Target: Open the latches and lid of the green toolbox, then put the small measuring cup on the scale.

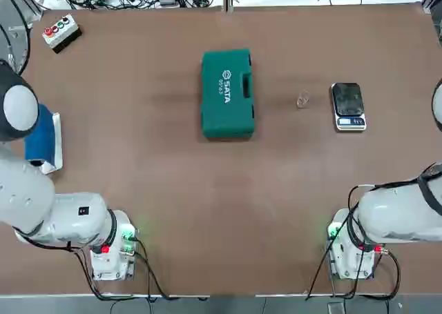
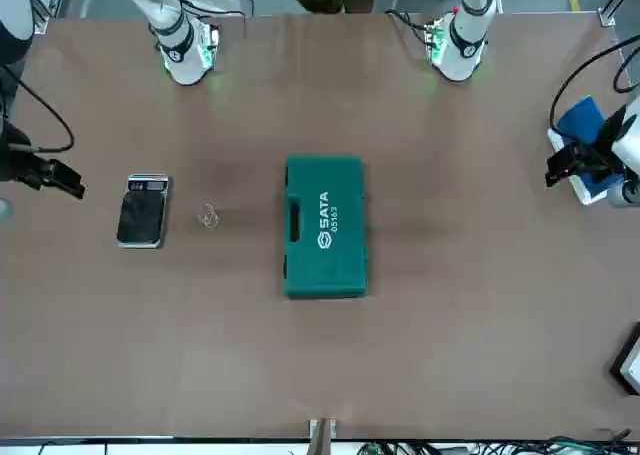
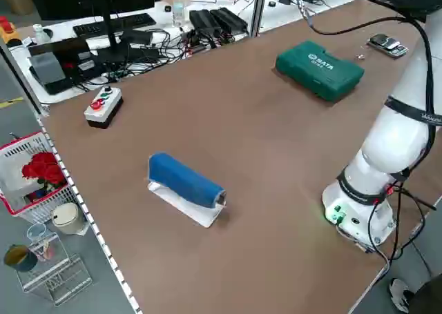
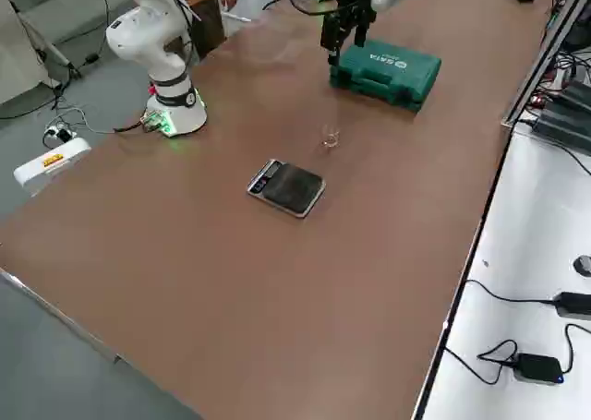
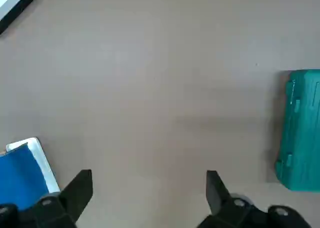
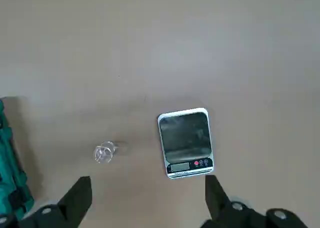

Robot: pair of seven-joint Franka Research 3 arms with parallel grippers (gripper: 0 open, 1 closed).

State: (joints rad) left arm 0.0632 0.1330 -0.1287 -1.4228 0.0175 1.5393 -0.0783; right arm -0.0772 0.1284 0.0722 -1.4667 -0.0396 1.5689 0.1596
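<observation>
Now, on the brown counter (image 1: pixel 173 210), the dark green plastic toolbox (image 1: pixel 227 103) lies shut at the middle, handle (image 1: pixel 246 86) rightward. Both claws, left (image 5: pixel 150 188) and right (image 6: pixel 149 193), hang released at their own sides. Best steady the case, then pry each handle-side latch squarely, clear of the black-topped silver scale (image 1: pixel 348 107) and tiny clear cup (image 1: pixel 302 100) to the right.

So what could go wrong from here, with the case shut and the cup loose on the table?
The clear cup is small and see-through, so the right end effector might miss or tip it. The green case rests unheld, so it could slide when the latches are pulled. Its lid might also hit the cup if it swings open that way.
</observation>
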